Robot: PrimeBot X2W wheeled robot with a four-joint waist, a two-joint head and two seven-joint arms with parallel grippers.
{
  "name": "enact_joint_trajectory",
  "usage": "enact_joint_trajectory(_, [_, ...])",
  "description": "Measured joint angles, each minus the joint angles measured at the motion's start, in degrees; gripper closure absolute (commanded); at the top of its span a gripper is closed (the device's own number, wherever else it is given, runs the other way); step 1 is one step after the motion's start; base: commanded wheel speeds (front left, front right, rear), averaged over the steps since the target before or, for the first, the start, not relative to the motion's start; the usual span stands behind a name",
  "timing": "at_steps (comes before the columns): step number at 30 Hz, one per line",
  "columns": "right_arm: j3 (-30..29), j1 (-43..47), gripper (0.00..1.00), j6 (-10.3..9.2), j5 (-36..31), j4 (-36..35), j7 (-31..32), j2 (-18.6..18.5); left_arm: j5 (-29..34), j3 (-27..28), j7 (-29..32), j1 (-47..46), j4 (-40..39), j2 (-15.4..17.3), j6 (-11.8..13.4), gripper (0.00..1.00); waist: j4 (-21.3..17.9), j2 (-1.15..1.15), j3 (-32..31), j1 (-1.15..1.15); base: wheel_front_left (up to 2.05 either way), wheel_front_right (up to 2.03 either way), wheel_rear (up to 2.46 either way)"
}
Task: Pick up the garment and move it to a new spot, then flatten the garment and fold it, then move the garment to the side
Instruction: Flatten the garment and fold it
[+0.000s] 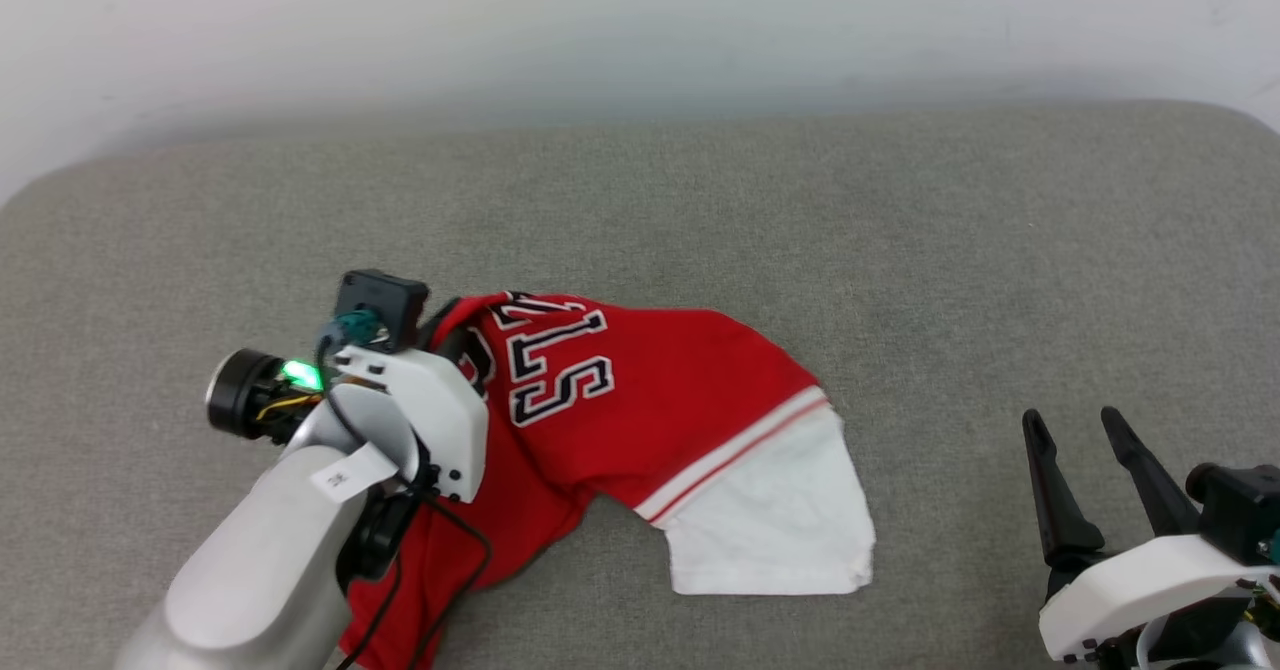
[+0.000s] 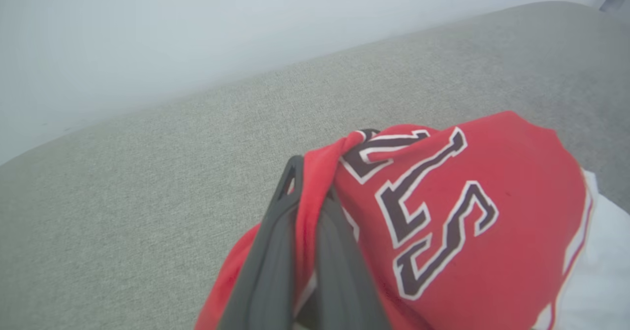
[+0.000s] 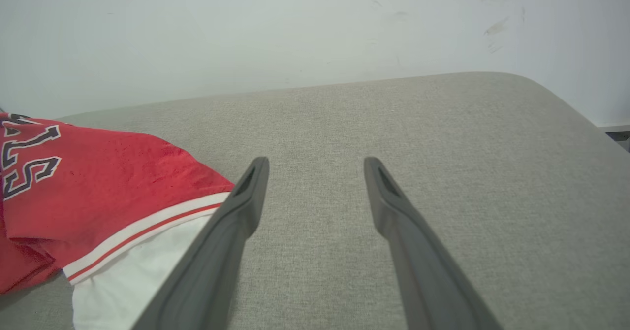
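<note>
I have the left gripper [image 2: 311, 192] closed, its fingers [image 2: 270, 261] clamped on a raised ridge of red cloth from the garment [image 1: 660, 390]. In the left wrist view that ridge runs up between the two fingers, and the black white-edged lettering [image 2: 423, 212] sits just beside the pinch. The rest of the garment spreads away from those fingers across the grey padded surface [image 1: 900, 250]. It is rumpled rather than flat, with one white sleeve [image 1: 770, 520] lying out at the end farthest from them.

The fingers of the right gripper [image 3: 317, 170] stand wide apart with nothing between them. They sit over bare padding, well clear of the sleeve in the head view.

I judge this to be a light, limp knit with no stiffness at all. Lifted from one pinch in the chest area, it should sag into a hanging bundle and trail its sleeve and hem. That is good enough for carrying it to a new spot, provided I raise it high enough that the trailing cloth does not drag. The weave looks smooth, so a thin fold could slip out; I cannot tell how many layers the fingers hold.

For flattening I would rather grip edges, such as the striped sleeve trim [image 1: 740, 450], a shoulder or a hem corner, one per gripper.
</note>
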Motion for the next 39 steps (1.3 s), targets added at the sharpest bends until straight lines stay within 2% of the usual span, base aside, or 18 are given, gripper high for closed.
enact_joint_trajectory(7, [-0.33, 1.59, 0.0, 0.0, 0.0, 0.16, 0.51, 0.01, -3.01, 5.35, -1.59, 11.46, -8.75, 4.07, 7.97, 1.0, 1.04, 0.0, -2.48, 0.0, 0.0, 0.0, 0.0])
enact_joint_trajectory(11, [-0.44, 2.15, 0.0, 0.0, -0.03, -0.01, 0.81, 0.0, -6.81, 7.83, -1.12, 21.46, -12.33, 4.65, 12.1, 1.0, 1.4, 0.0, -3.27, 0.0, 0.0, 0.0, 0.0])
enact_joint_trajectory(14, [-0.34, 2.26, 0.0, 0.0, -0.35, -0.47, 1.04, 0.01, -9.4, 8.31, -1.19, 27.26, -13.05, 4.21, 12.88, 1.0, 1.8, 0.0, -3.5, 0.0, 0.0, 0.0, 0.0])
enact_joint_trajectory(16, [-0.24, 2.25, 0.0, 0.01, -0.6, -0.85, 1.33, 0.01, -10.6, 7.89, -1.33, 29.43, -13.07, 3.21, 12.47, 0.98, 2.08, 0.0, -3.51, 0.0, 0.0, 0.0, 0.0])
enact_joint_trajectory(17, [-0.14, 2.25, 0.0, 0.0, -0.98, -1.07, 1.34, 0.01, -10.59, 7.56, -1.74, 29.92, -13.06, 2.83, 12.34, 0.73, 2.2, 0.0, -3.53, 0.0, 0.0, 0.0, 0.0])
enact_joint_trajectory(19, [0.44, 2.18, 0.0, 0.0, -1.2, -1.51, 1.48, 0.0, -10.05, 7.09, -3.25, 30.08, -13.12, 2.43, 12.0, 0.0, 2.4, 0.0, -3.55, 0.0, 0.0, 0.0, 0.0])
enact_joint_trajectory(21, [0.79, 2.18, 0.0, 0.0, -1.44, -1.68, 1.53, 0.01, -9.06, 7.03, -5.59, 29.98, -13.35, 1.83, 11.95, 0.0, 2.62, 0.0, -3.74, 0.0, 0.0, 0.0, 0.0])
enact_joint_trajectory(22, [1.01, 2.2, 0.0, 0.0, -1.68, -1.99, 1.6, 0.01, -7.09, 7.33, -10.1, 29.04, -13.71, 1.71, 11.45, 0.0, 2.83, 0.0, -4.32, -0.01, 0.0, 0.0, 0.0])
enact_joint_trajectory(25, [1.14, 2.41, 0.0, 0.0, -1.69, -2.16, 2.0, 0.01, -5.38, 8.1, -15.67, 27.96, -15.03, 1.33, 10.88, 0.0, 2.92, 0.0, -4.97, 0.0, 0.0, 0.0, 0.0])
enact_joint_trajectory(28, [1.2, 2.78, 0.0, 0.0, -2.15, -2.65, 2.0, 0.01, -3.38, 8.14, -19.22, 27.75, -17.03, 0.88, 11.09, 0.0, 2.9, 0.0, -5.44, 0.0, 0.0, 0.0, 0.0])
enact_joint_trajectory(34, [1.15, 2.88, 0.0, 0.0, -2.6, -3.08, 2.11, 0.01, -0.91, 8.17, -21.57, 27.17, -20.42, 0.97, 11.72, 0.0, 2.57, 0.0, -6.33, -0.01, 0.0, 0.0, 0.0])
enact_joint_trajectory(39, [0.18, 3.89, 0.0, 0.0, -2.94, -2.27, 4.9, 0.01, 0.08, 8.14, -21.57, 26.54, -22.03, 1.37, 12.51, 0.0, 3.28, 0.0, -6.76, 0.0, 0.0, 0.0, 0.0])
